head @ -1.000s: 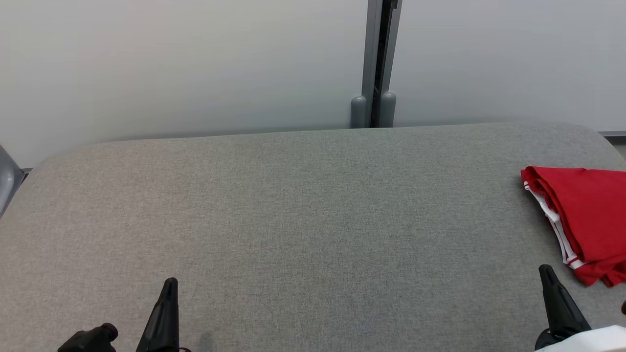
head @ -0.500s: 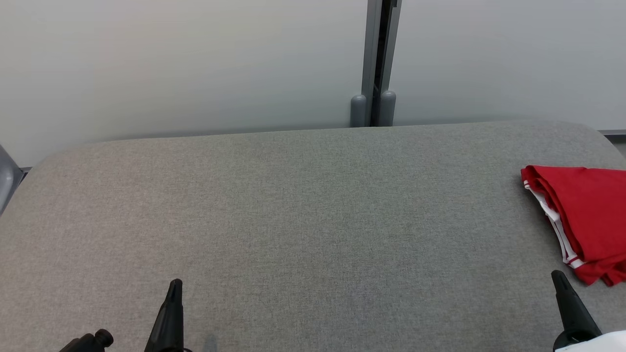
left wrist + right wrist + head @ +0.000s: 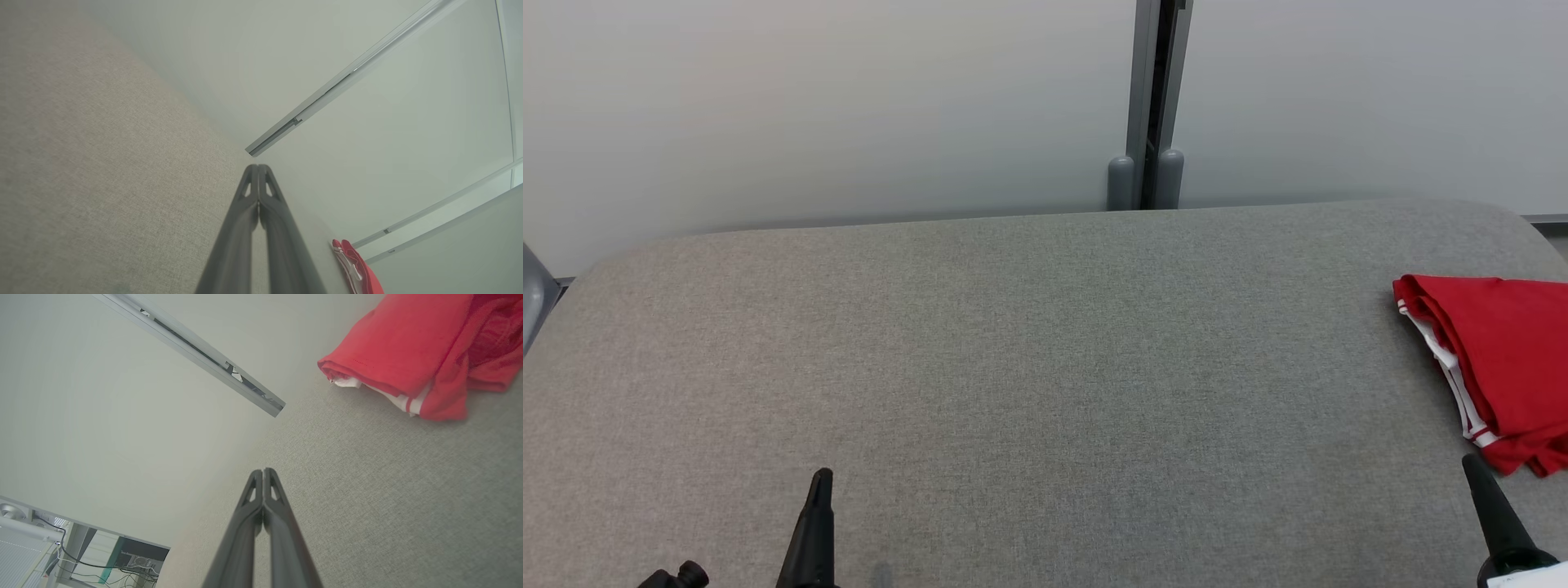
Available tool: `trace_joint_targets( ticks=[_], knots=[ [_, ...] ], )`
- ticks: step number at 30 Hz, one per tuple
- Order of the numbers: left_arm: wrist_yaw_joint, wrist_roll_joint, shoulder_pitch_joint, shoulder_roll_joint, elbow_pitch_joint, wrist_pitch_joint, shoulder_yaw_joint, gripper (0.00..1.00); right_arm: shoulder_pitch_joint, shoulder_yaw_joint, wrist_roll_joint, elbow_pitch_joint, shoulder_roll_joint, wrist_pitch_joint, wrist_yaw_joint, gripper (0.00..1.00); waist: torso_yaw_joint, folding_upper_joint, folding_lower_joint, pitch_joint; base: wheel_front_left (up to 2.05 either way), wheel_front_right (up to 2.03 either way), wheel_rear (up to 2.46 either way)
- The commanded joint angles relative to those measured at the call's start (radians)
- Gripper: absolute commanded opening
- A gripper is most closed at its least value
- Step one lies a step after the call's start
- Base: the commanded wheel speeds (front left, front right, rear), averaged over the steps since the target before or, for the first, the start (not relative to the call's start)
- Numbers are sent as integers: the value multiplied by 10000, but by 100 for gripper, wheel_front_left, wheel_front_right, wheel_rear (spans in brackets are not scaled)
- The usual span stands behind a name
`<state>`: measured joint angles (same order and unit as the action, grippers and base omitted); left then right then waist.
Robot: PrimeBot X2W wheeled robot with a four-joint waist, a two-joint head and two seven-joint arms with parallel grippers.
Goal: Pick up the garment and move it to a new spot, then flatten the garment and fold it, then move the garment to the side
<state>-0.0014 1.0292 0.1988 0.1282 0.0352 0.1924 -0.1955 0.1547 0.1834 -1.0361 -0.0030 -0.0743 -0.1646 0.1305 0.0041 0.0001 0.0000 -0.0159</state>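
The garment (image 3: 1499, 367) is red with white trim and lies folded at the right edge of the grey fabric table (image 3: 1029, 367); it also shows as a red bundle (image 3: 412, 355) in the right wrist view and as a small red shape (image 3: 359, 269) in the left wrist view. My left gripper (image 3: 821, 482) sits low at the near left, shut and holding nothing, its tips pressed together (image 3: 258, 167). My right gripper (image 3: 1474, 469) is at the near right, just in front of the garment and apart from it, shut and holding nothing (image 3: 263, 471).
A pale wall with a grey vertical post (image 3: 1147, 106) stands behind the table. The table's far edge is rounded at both corners. Shelving with cables (image 3: 102, 559) shows beyond the table in the right wrist view.
Both grippers have barely moved, the right one drifting slightly right. The garment has stayed where it lies.
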Motion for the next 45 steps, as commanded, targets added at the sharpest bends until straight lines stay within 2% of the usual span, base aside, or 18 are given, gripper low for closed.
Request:
trace_joint_targets(
  ticks=[1,45],
  knots=[
    [-121,322,37,11,184,-18,34,0,24,128,-393,-132,-50,-139,3,0,-1,-1,0,5,0,0,0],
    [-944,3833,444,-493,709,-39,23,0,129,1495,-4494,-56,161,-1832,3,0,-24,-1,0,116,0,0,0]
  ],
)
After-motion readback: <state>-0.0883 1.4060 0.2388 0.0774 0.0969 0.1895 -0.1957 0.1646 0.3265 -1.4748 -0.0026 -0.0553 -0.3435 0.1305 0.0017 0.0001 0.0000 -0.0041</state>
